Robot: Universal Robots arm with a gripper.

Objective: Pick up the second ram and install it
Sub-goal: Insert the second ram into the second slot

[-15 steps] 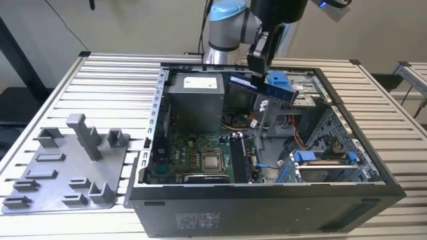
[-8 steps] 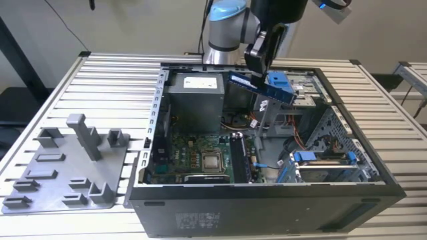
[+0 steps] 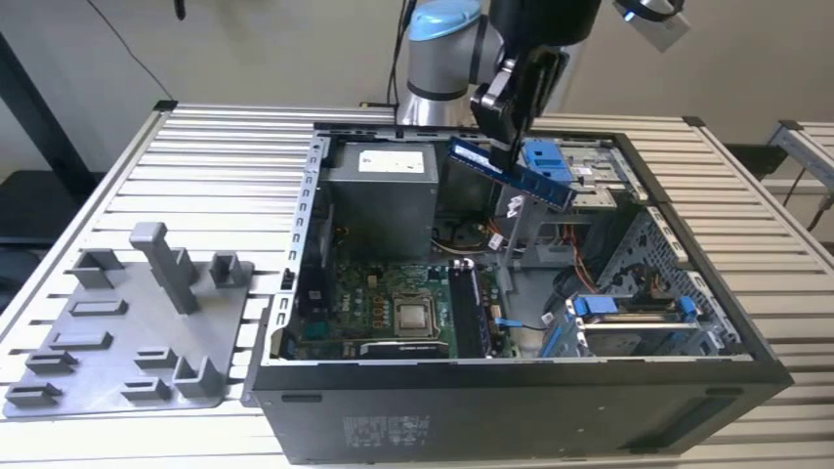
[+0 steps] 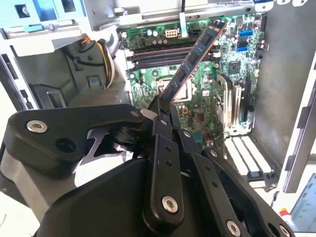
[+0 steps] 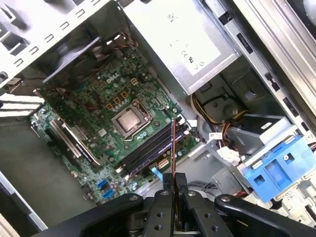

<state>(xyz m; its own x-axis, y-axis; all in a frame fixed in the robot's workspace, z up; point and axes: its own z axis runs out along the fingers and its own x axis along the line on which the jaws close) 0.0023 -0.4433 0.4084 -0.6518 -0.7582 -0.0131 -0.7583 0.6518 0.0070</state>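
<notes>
The pincer pinches the memory stick near its middle, tilted above the open computer case, likely to line its edge up with the slots.

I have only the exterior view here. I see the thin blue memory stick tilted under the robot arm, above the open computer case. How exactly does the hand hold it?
Observer: In the second wrist view the hand is shut near the middle of the thin blue memory stick; one end juts out free above the green motherboard.
Operator: Is it lined up with the slots? From my view I cannot judge this.
Observer: In the first wrist view the stick shows edge-on as a thin line that crosses the long black memory slots at an angle, beside the square silver processor.
</notes>
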